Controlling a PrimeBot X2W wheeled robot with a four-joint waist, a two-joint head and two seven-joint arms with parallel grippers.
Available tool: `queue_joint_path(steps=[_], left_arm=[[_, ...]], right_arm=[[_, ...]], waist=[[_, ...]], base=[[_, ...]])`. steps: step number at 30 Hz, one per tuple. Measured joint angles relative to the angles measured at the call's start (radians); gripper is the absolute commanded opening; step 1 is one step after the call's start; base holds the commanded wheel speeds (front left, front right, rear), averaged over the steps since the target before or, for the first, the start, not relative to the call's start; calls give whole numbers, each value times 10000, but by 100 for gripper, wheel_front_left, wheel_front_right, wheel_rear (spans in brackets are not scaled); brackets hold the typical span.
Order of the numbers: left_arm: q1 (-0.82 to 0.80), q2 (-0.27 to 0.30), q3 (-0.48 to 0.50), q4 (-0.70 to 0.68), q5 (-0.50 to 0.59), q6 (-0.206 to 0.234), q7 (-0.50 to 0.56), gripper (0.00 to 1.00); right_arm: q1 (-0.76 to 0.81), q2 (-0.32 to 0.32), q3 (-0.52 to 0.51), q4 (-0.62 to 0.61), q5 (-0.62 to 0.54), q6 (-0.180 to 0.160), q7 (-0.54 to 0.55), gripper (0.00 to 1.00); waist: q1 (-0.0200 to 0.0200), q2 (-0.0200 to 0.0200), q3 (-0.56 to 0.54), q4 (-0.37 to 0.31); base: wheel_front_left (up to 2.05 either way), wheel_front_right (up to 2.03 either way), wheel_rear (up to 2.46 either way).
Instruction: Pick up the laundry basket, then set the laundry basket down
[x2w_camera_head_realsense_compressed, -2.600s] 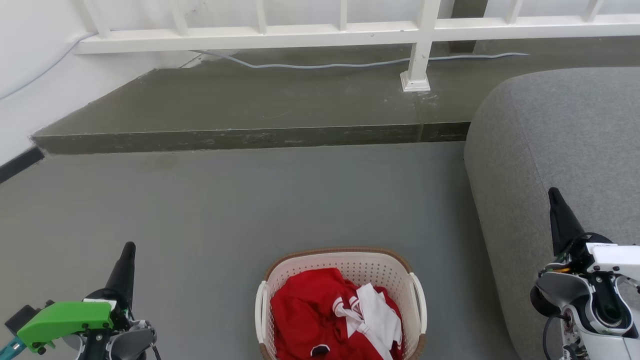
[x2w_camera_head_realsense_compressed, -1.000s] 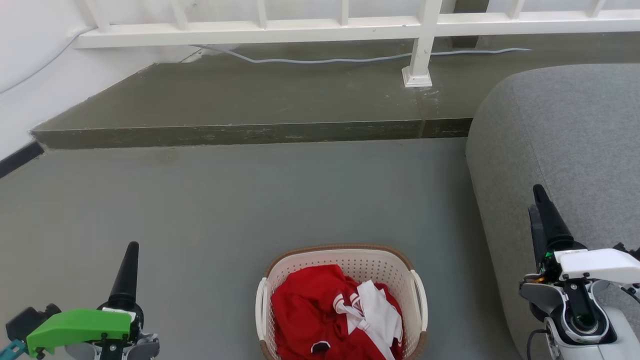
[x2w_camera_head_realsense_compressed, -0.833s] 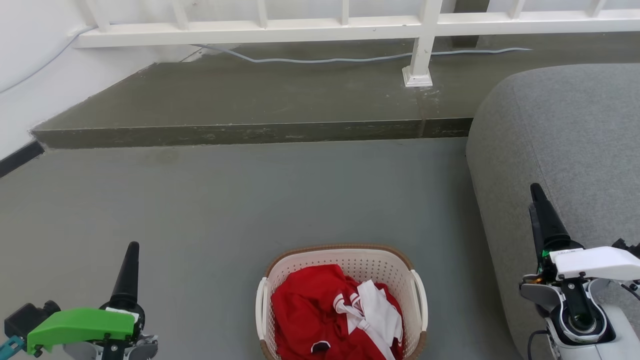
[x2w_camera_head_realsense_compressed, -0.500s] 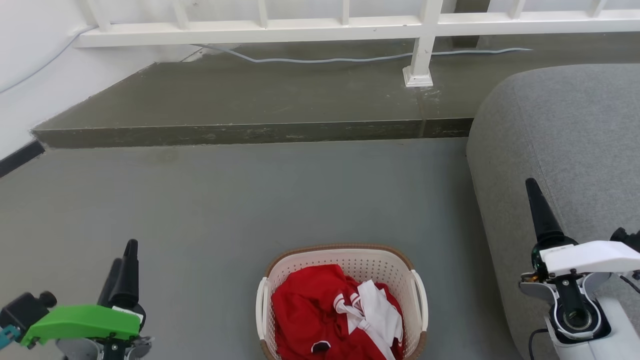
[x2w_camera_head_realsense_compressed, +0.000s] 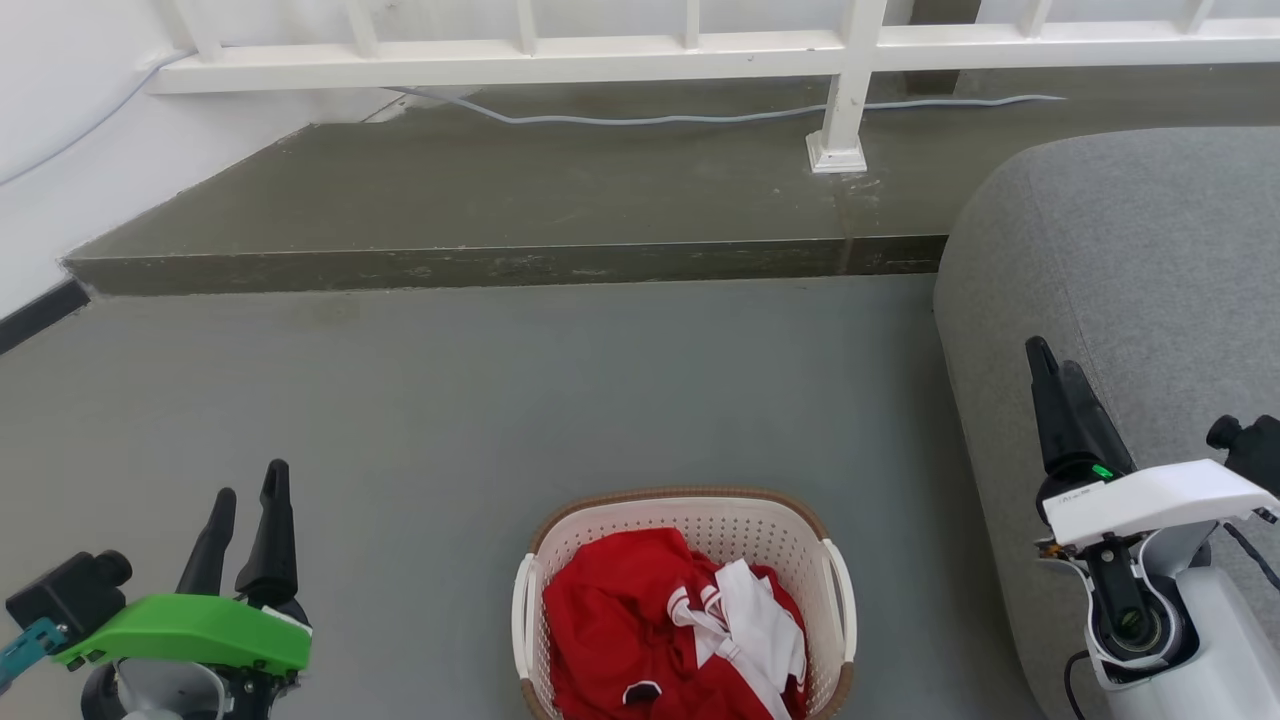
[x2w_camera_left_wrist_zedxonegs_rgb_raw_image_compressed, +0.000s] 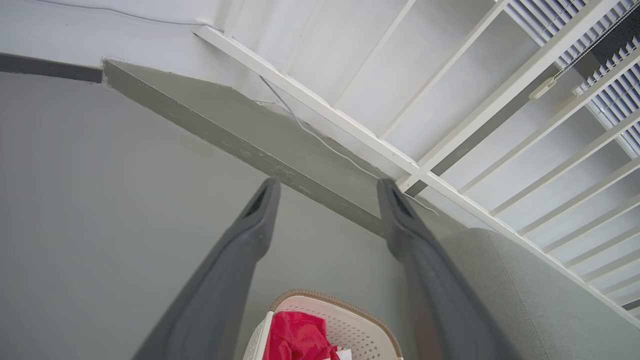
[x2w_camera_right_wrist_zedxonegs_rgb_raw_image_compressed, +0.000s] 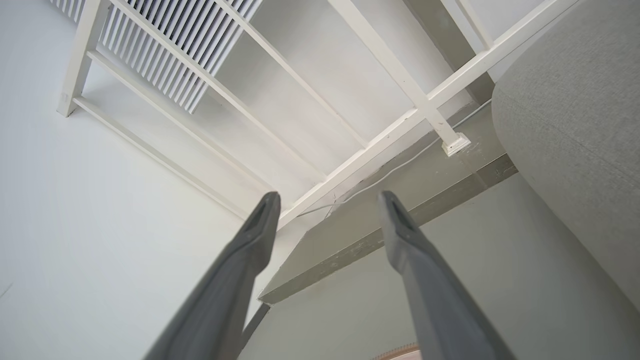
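Resting on the floor (x2w_camera_head_realsense_compressed: 600, 400), the laundry basket (x2w_camera_head_realsense_compressed: 690, 525) is not yet grasped; the left end effector (x2w_camera_head_realsense_compressed: 249, 480) and right end effector (x2w_camera_head_realsense_compressed: 1052, 356) stand open and empty, leaving pickup and set-down outstanding.

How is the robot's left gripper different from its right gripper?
The left gripper wears a green cover; the right gripper wears a white cover. The left gripper is over the bare grey floor; the right gripper is in front of the grey upholstered seat. Both have dark jaws standing open, and neither touches the laundry basket.
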Motion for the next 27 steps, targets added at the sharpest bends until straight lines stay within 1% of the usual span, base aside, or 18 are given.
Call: queue_joint_path(steps=[5,7,11,17,19,23,25,27], left_arm=[[0,10,-75,-117,876,79,-176,100],[0,2,-100,-173,1087,134,-267,100],[0,-33,-146,-270,1655,151,-397,100],[0,-82,-163,-385,2439,151,-604,100],[0,-86,-171,-426,2809,151,-616,100],[0,-104,-180,-550,3384,151,-798,100],[0,-121,-188,-600,3580,151,-878,100],[0,-146,-196,-644,3916,151,-930,100]], right_arm=[[-9,8,35,-88,-817,-138,-186,100],[-10,10,46,-123,-1156,-261,-257,100],[-12,25,94,-201,-1737,-341,-374,100],[-12,96,167,-290,-2592,-370,-570,100],[-12,111,192,-309,-2851,-437,-662,100],[-13,128,213,-341,-3413,-443,-780,100],[-13,150,226,-359,-3733,-520,-869,100],[-13,173,234,-384,-3963,-522,-930,100]], waist=[[0,0,1,1],[0,0,-1,3],[0,0,-7,9],[0,0,-22,18],[0,0,-28,21],[0,0,-36,24],[0,0,-37,25],[0,0,-37,26]], base=[[0,0,0],[0,0,0],[0,0,0],[0,0,0],[0,0,0],[0,0,0],[0,0,0],[0,0,0]])
